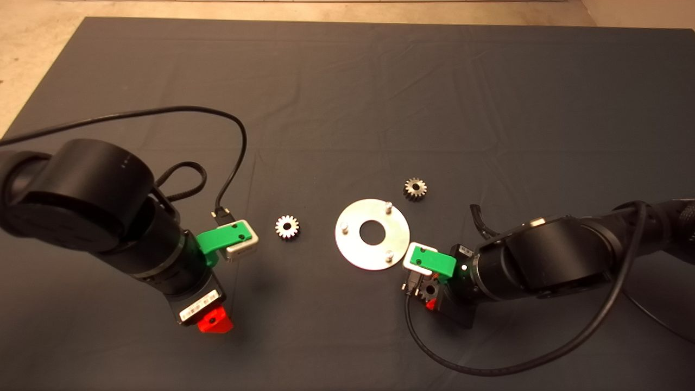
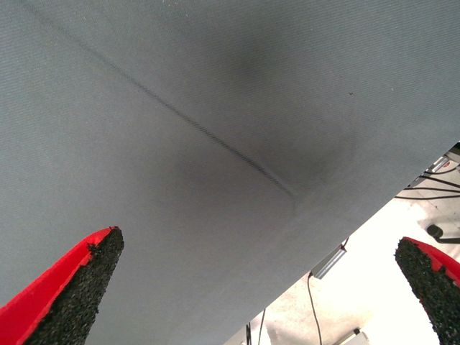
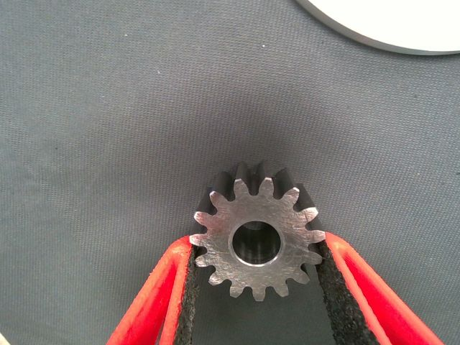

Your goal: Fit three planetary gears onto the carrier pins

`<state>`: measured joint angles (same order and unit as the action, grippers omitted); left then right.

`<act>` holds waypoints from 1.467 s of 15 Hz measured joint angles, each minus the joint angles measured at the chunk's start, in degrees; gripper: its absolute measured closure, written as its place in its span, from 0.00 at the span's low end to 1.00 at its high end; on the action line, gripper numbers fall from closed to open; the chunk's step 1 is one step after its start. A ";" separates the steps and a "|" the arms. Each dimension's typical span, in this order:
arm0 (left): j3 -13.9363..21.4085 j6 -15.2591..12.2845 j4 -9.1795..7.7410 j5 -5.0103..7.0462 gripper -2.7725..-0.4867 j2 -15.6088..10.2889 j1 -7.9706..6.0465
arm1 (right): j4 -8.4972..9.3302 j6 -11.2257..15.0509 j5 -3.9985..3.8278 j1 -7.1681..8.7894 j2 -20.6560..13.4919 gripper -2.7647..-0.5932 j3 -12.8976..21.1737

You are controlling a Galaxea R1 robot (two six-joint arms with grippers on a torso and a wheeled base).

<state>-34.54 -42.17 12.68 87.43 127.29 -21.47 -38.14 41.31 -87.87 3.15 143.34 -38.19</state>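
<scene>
Right fingers (image 3: 338, 287): red with black pads, clenched on a small silvery-grey metal spur gear (image 3: 256, 241), one pad touching its teeth on each side, bore facing the wrist camera
Right gripper (image 1: 429, 293): green, low over the dark grey mat (image 1: 347, 81), just beside the near rim of the flat round silver disc (image 1: 361, 252)
Held gear in the head view (image 1: 430, 289): partly hidden under the green body, its dark toothed face showing
Left fingers (image 2: 79, 295): red with black pads, spread wide apart, grasping nothing; mat cloth and floor past the table edge show between them
Left gripper (image 1: 214, 320): above the near left part of the surface, well apart from the disc
Disc: lies flat near the middle of the mat, with a round central hole
Carrier pins (image 1: 389, 207): three short silver studs standing upright on the disc, evenly spaced, all bare
Second gear (image 1: 287, 226): flat on the mat, between the left arm's green wrist part and the disc, touching neither
Third gear (image 1: 415, 188): flat on the mat, near the far right rim of the disc, apart from it
Disc in the right wrist view (image 3: 388, 29): only an arc of its pale rim shows, beyond the held gear
</scene>
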 joint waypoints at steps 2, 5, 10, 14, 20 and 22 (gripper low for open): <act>0.00 0.00 -0.01 0.00 0.00 0.02 -0.09 | 0.00 0.00 -0.02 0.00 0.00 0.78 0.05; 0.00 0.00 -0.01 0.00 0.00 0.05 -0.50 | 0.02 0.00 0.00 0.00 -0.01 0.78 0.05; 0.00 0.00 -0.01 -0.01 0.00 0.51 -0.80 | 0.05 0.02 0.00 0.04 -0.04 0.79 0.05; 0.00 0.00 -0.01 0.02 0.00 1.15 -0.80 | 0.99 0.89 -0.07 2.20 -0.33 0.79 0.07; -0.96 0.02 -0.01 0.00 0.00 3.13 -0.80 | 6.12 3.57 -0.06 8.91 -0.34 0.79 0.10; -1.01 0.02 -0.01 -0.02 0.00 3.96 -0.79 | 7.61 4.52 -0.05 9.54 0.10 0.79 0.11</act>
<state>-35.55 -42.14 12.67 87.41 131.26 -22.26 -30.54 45.83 -87.92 12.70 143.43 -38.08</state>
